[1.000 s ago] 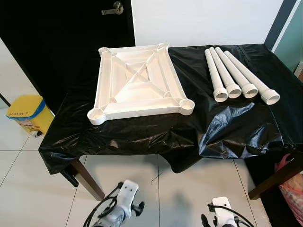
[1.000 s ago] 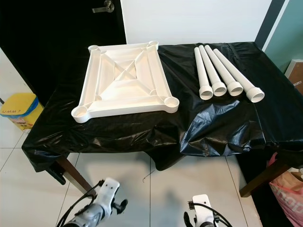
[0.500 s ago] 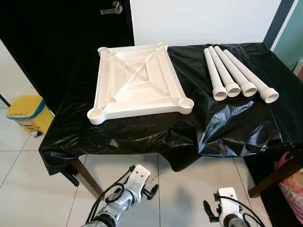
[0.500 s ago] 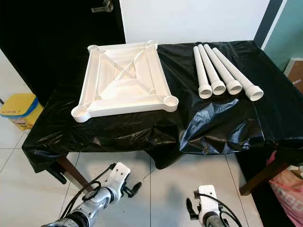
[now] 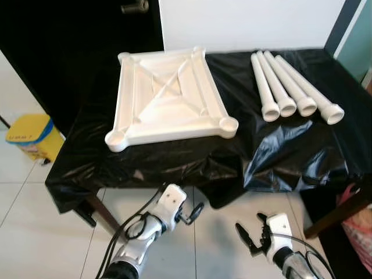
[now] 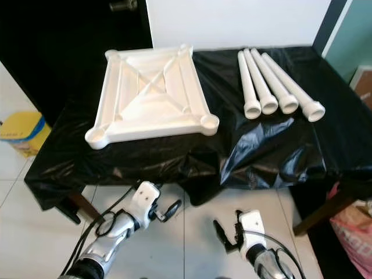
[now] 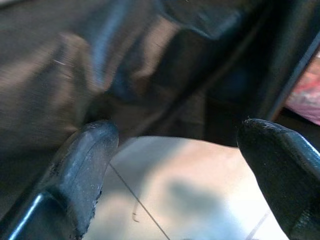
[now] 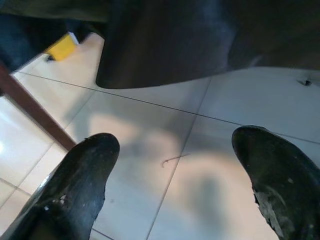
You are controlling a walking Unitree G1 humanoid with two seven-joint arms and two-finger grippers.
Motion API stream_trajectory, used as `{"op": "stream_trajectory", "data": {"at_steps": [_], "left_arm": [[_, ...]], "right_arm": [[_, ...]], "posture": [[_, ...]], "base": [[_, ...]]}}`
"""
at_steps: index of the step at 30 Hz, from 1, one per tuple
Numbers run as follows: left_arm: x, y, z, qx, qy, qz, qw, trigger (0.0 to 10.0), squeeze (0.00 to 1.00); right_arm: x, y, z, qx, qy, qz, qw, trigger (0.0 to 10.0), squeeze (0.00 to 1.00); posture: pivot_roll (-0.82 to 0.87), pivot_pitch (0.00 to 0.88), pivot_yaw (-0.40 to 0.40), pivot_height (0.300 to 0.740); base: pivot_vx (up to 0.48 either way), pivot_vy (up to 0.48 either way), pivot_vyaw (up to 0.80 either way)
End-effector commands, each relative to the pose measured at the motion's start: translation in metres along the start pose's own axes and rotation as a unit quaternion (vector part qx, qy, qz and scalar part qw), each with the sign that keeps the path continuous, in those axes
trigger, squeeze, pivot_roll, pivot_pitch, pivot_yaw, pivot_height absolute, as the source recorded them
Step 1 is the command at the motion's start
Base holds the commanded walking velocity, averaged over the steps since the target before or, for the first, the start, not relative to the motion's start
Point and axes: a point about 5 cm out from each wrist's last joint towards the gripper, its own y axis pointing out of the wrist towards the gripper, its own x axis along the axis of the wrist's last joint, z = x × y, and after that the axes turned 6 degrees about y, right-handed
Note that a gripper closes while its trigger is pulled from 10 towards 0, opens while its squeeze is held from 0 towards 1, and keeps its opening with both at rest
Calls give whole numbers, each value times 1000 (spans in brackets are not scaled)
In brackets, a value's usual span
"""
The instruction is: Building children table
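your white tabletop [image 5: 170, 96] lies upside down on the black plastic sheet [image 5: 290, 145] covering the table, ribs and four corner sockets facing up, toward the robot's left side. the four white legs [image 5: 293, 87] lie side by side on the same sheet to its right, touching one another, flared open ends pointing toward you, well apart from the tabletop. both of your grippers are low, below the table's front edge and over the tiled floor [image 5: 35, 232], touching nothing. your left gripper [image 5: 195, 212] sits under the near edge of the tabletop with its jaws spread wide and empty; the left wrist view shows the sheet's hanging fold between them. your right gripper [image 5: 251, 233] hangs below the draped sheet, short of the legs, jaws also wide apart with only floor tiles between its fingers [image 8: 75, 185]. a yellow bin [image 5: 32, 133] stands on the floor at the far left.
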Motion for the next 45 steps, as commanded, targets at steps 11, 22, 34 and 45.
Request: {"op": "stream_trajectory", "data": {"at_steps": [11,22,34,45], "left_arm": [[35,-30,-21,-211,-22,-63,975,10000,0],[104,-6,8,-28,-144,-199,969,10000,0],[133,28,56,131,-162,-185,960,10000,0],[144,33,82,164,-121,-177,963,10000,0]], "right_arm": [[57,-17,8,100,15,-74,992,10000,0],[125,13,14,45,130,-207,969,10000,0],[169,40,-2,-98,174,-262,944,10000,0],[192,42,-3,-176,39,-284,942,10000,0]], "posture": [[-244,64,71,740],[-235,27,55,740],[-246,1,64,740],[-260,0,68,740]], "base": [[0,0,0],[0,0,0],[0,0,0],[0,0,0]]}}
